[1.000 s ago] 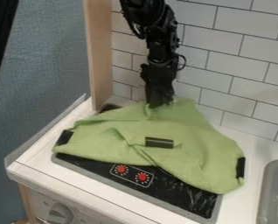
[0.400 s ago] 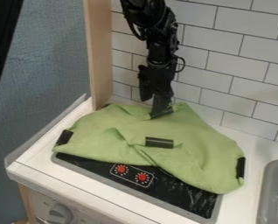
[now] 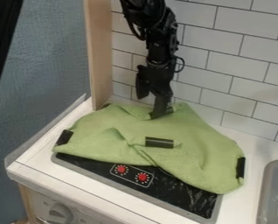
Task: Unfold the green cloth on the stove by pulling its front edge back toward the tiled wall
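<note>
"One gripper [image 3: 152,105], jaws spread: released state. Specify cloth position."

"Green cloth [image 3: 188,131] lies beneath and toward the camera from the gripper, draped in folds over the black stovetop [image 3: 179,188]. Its rear edge is at the lower fingertip; the bulk extends to both sides."

"Reference mark?"

"Black patch [image 3: 159,142], mid-cloth, camera side of the fingertips, well apart from them."

The black gripper [image 3: 150,107] touches the green cloth [image 3: 194,159] at upper centre; it drapes over a black stovetop [image 3: 179,192]; a grey sink [image 3: 274,163] sits lower right.
</note>
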`<state>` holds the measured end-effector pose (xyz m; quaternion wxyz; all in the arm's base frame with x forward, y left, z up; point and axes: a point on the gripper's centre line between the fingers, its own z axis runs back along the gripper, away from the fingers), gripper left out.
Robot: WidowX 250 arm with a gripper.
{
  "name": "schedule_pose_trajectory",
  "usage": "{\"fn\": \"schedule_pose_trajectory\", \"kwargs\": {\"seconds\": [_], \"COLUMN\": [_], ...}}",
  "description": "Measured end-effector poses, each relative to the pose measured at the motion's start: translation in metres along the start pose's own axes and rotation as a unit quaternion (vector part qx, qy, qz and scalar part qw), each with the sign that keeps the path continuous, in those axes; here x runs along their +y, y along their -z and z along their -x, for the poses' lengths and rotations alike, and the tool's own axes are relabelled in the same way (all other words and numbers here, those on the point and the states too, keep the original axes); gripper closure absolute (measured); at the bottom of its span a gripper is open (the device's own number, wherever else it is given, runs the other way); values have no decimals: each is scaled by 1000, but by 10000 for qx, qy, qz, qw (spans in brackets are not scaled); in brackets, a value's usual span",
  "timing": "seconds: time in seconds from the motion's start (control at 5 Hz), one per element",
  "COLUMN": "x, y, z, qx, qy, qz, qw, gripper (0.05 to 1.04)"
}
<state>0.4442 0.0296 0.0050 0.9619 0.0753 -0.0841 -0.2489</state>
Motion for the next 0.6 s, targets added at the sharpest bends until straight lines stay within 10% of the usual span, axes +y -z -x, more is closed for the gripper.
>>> {"fn": "schedule_pose_trajectory", "kwargs": {"seconds": [0.6], "x": [-8], "y": [-67], "z": [16], "qx": [-52], "qy": [6], "qz": [-139], "qw": [9999], "gripper": [84]}}
